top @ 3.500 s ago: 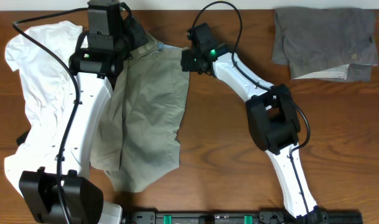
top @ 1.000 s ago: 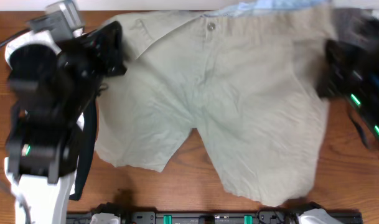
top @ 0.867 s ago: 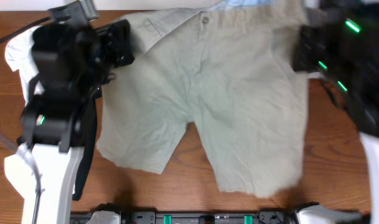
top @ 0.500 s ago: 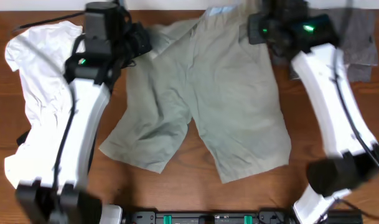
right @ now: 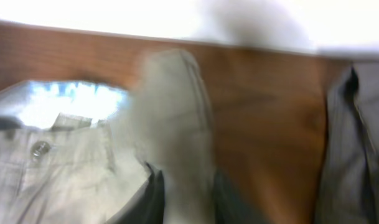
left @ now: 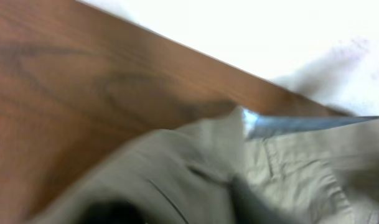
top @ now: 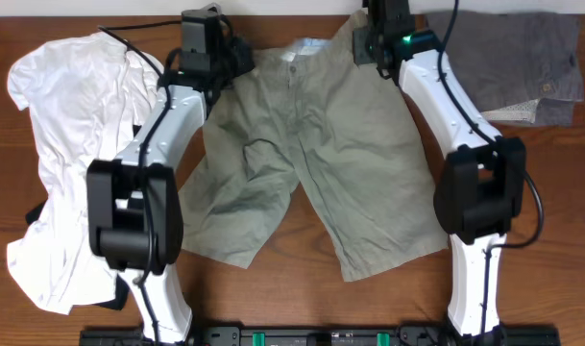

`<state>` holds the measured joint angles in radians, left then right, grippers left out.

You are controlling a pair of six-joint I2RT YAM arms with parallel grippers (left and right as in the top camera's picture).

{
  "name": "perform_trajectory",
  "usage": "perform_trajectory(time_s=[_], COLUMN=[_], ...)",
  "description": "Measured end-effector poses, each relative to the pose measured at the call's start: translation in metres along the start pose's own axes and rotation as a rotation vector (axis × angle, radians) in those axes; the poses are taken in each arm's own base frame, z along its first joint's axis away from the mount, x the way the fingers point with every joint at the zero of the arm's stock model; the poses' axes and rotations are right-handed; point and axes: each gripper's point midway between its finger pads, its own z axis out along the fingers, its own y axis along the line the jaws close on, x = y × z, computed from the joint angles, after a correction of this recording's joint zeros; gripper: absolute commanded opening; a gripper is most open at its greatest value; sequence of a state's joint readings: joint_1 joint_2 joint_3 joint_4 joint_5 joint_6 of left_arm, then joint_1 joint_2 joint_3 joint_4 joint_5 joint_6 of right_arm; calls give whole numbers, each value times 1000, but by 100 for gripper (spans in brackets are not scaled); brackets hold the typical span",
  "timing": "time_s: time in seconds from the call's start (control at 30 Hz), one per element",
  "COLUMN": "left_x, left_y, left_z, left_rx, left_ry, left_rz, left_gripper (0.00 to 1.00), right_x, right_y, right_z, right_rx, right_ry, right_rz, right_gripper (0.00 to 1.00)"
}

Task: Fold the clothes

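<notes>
The clothes, khaki shorts, hang spread over the middle of the table, waistband at the far edge and both legs pointing toward the near edge. The pale blue lining shows at the waist beside the button. My left gripper sits at the left waist corner. In the blurred left wrist view my left gripper has its fingers partly apart with cloth lying loose between them. My right gripper is at the right waist corner. In the right wrist view my right gripper pinches a raised fold that fills its gap.
A crumpled white T-shirt covers the table's left side, close to the left arm. Darker grey shorts lie folded at the back right, just beyond the right gripper. Bare wooden table shows at the right and between the khaki legs.
The shorts, held up close to the camera a second ago, now hang lower over the table. Both arms have gone down to the far edge. The left jaws have parted.
</notes>
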<state>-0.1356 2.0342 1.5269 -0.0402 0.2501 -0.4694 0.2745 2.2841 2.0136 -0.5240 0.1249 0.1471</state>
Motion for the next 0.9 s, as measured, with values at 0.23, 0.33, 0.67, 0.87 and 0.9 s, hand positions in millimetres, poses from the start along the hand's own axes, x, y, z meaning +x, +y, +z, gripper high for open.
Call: perform_trajectory(time_s=[0.23,0.33,0.67,0.87,0.9], left_x=[-6,-4,18,60,69], left_y=[9,23,48,52,57], left_z=[11,3,-93,-141,-145], left_rx=[-8,-45,-209,-275,-298], left_ry=[-38,-4,213,417,460], left_rz=[72,65,37,68,65], left_gripper=[98,98,98,98,98], right_x=[0,7,26,49,54], right_y=[-10,-19,-7,-5,-6], right_z=[14,13,-75,-130,-131], right_rx=[16,29,-100,-140,-141], right_ry=[-17,18,204,337,358], right_rz=[14,20,-6,-14,-15], right_gripper=[73,85,99,97,96])
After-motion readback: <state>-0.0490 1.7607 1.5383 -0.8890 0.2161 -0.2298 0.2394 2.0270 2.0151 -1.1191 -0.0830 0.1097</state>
